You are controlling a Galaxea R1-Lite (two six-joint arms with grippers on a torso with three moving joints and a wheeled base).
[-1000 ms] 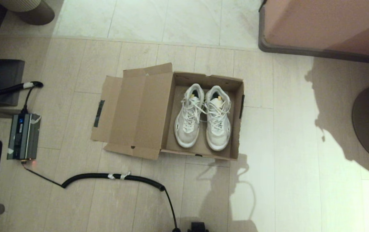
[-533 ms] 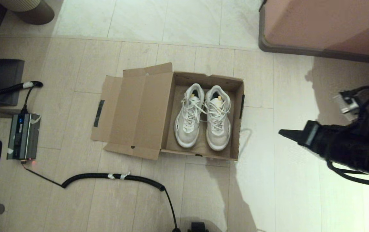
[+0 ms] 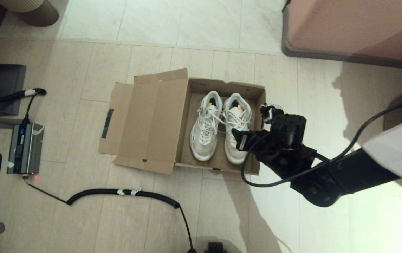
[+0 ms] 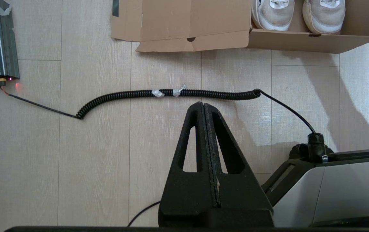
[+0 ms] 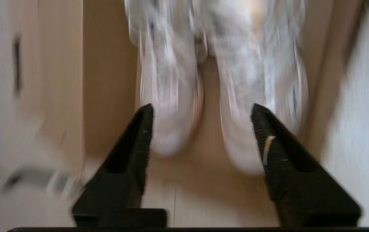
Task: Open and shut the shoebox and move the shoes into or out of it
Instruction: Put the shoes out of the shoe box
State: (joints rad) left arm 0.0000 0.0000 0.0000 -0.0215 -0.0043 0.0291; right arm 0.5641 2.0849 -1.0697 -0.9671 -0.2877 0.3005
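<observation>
The brown cardboard shoebox point(image 3: 222, 86) stands open on the floor, its lid point(image 3: 151, 123) laid flat to the left with a dark tape strip point(image 3: 108, 123) at its edge. Both white mesh shoes point(image 3: 206, 130) point(image 3: 234, 112) lie side by side inside, toes toward me. My right gripper point(image 3: 238, 137) reaches in over the box's right wall, above the right shoe's toe end. In the blurred right wrist view it is open point(image 5: 202, 108), with both shoes point(image 5: 168, 96) point(image 5: 245, 96) ahead of its fingers. My left gripper point(image 4: 203, 104) hangs shut and empty over bare floor, short of the box point(image 4: 300, 40).
A coiled black cable point(image 3: 123, 192) runs across the floor in front of the box to a grey power unit point(image 3: 25, 147) at the left. A pink furniture piece point(image 3: 355, 28) fills the back right. A dark round base point(image 3: 397, 112) sits at the right edge.
My right arm came into view from the right and swept left to the box's right side. Box, shoes and left gripper have not moved.
</observation>
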